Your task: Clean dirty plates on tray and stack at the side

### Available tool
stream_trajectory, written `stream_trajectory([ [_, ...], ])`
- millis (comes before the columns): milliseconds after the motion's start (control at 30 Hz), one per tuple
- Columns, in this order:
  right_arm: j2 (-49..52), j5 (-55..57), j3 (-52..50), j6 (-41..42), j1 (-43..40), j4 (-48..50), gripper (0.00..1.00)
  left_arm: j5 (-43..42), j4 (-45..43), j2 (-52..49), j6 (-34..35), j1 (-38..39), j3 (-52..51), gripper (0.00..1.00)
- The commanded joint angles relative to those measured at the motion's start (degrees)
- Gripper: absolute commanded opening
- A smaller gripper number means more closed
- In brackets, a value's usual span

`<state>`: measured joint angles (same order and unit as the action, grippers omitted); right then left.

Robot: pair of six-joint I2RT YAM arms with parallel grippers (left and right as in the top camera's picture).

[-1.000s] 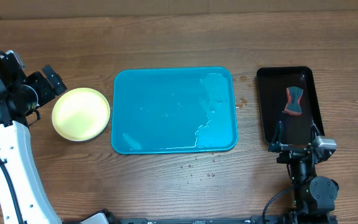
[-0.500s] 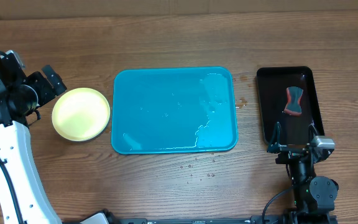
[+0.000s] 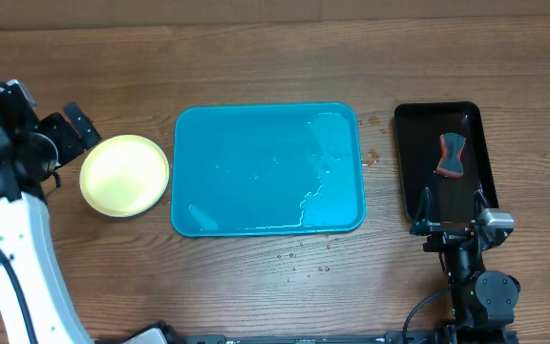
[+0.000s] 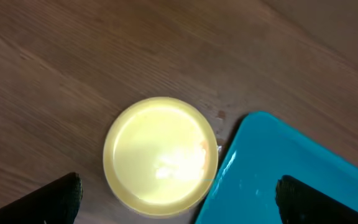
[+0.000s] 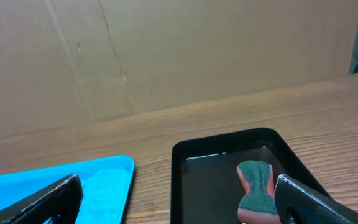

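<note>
A pale yellow-green plate (image 3: 124,175) rests on the wood just left of the turquoise tray (image 3: 268,169). Whether other plates lie under it I cannot tell. The tray holds no plate, only a film of water and droplets. My left gripper (image 3: 69,141) hovers open at the plate's left, raised above the table. In the left wrist view the plate (image 4: 160,157) and the tray's corner (image 4: 303,168) lie below my open left gripper (image 4: 179,182). My right gripper (image 3: 452,204) is open and empty over the near end of the black tray (image 3: 409,162).
A red and dark green sponge (image 3: 453,156) lies in the glossy black tray; the right wrist view shows the sponge (image 5: 257,186) just ahead of the right finger. Water droplets (image 3: 304,258) dot the wood in front of the turquoise tray. A cardboard wall (image 5: 166,56) stands behind the table.
The left arm has shifted very slightly. Plate, trays, sponge and right arm are where they were.
</note>
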<state>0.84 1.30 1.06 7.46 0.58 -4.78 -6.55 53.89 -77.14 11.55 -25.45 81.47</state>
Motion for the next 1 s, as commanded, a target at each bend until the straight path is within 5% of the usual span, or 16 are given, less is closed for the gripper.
stream_trajectory([
  [0,-0.68,-0.33,-0.59,0.00,0.48,0.11,1.00,0.22,-9.05,10.43,-4.39,4.04,-7.34,1.00],
  [233,-0.68,-0.31,-0.59,0.00,0.48,0.11,1.00,-0.57,-36.44,32.89,-20.81,17.07,-35.26,1.00],
  [400,-0.68,-0.33,-0.59,-0.02,0.48,0.11,1.00,-0.55,-46.97,48.68,-22.95,18.36,-54.53,0.99],
  [667,-0.68,-0.33,-0.59,-0.02,0.48,0.13,1.00,1.03,-48.57,67.36,-23.37,18.36,-73.20,1.00],
  [967,-0.68,-0.31,-0.59,0.00,0.48,0.13,1.00,3.78,-48.04,77.00,-23.17,18.43,-80.46,1.00],
])
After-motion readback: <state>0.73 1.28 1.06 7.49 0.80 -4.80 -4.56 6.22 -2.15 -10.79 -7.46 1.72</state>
